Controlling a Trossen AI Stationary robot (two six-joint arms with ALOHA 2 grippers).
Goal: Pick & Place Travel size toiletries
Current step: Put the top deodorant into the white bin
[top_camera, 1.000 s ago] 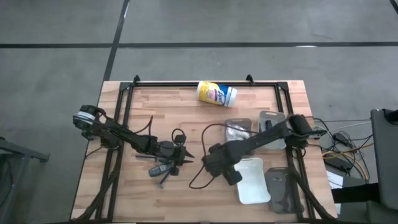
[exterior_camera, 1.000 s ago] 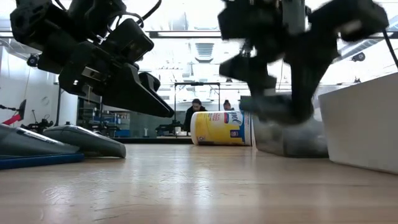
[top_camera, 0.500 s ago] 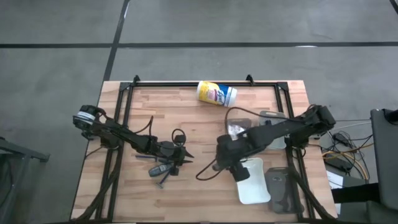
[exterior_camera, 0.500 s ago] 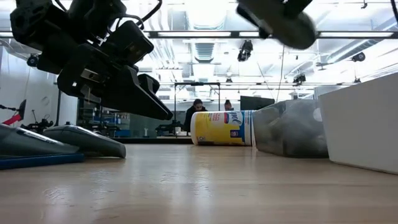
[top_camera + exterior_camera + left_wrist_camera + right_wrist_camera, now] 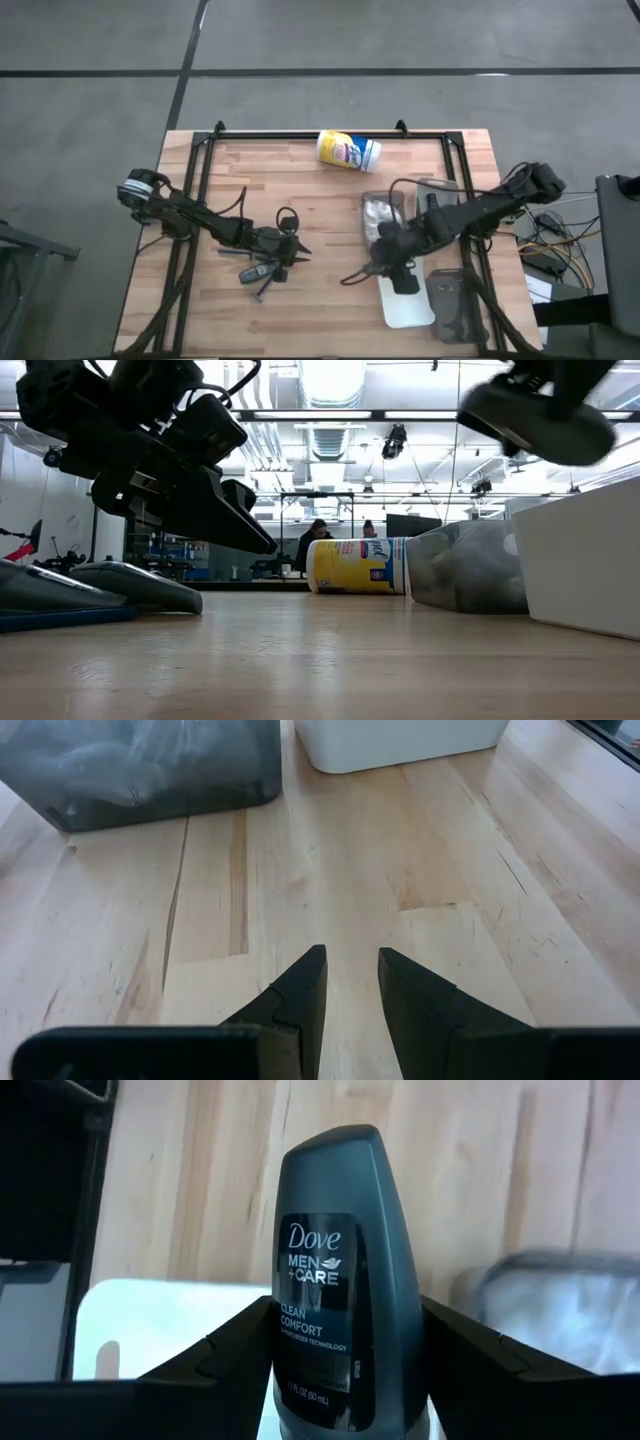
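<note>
A dark grey Dove tube (image 5: 345, 1270) with a label is between the fingers of my right gripper (image 5: 398, 268), which is shut on it. The gripper hangs above the far left part of the white tray (image 5: 412, 305). More dark toiletries (image 5: 260, 272) lie flat on the wood at centre left. My left gripper (image 5: 296, 251) hovers just right of them, low over the table. It is open with nothing between its fingers (image 5: 300, 990). My right gripper pinches the tube's lower body (image 5: 300, 1370) between its two fingers (image 5: 210, 1355), one on each side. The tube's rounded end sticks out past the fingertips. The fingers slant steeply down. The tube is lifted clear, over the white tray's edge (image 5: 150, 1315) and the wood.
A yellow-and-white canister (image 5: 348, 151) lies on its side at the far edge. A clear tray (image 5: 384, 212) with pale packets stands far of the white one. Another clear tray (image 5: 438, 191) and a grey tray (image 5: 455, 303) lie by the right edge. Bare wood spans the middle.
My right gripper has risen and gone toward the table's right edge, from the bare wood at the middle to above the white tray. It has also rolled about its own axis.
</note>
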